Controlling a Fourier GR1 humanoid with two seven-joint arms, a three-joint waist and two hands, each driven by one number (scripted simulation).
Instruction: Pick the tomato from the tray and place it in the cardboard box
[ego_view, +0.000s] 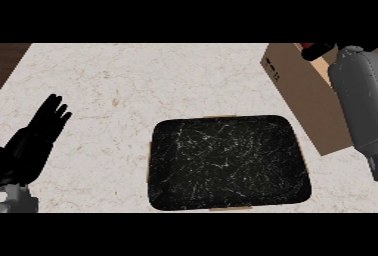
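Already the tray (229, 162) lies bare. From the head view, the right hand (327, 48) hangs over the box (306, 100), a red bit at it, likely the tomato (310, 51); its grip I cannot tell. Only the release seems left. The left hand (40, 132) rests spread at the left edge.

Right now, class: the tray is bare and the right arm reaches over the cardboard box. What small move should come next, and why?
Probably open the right hand so the tomato falls into the cardboard box: red shows by the hand above the box, and the tray holds nothing. The left hand rests open at left.
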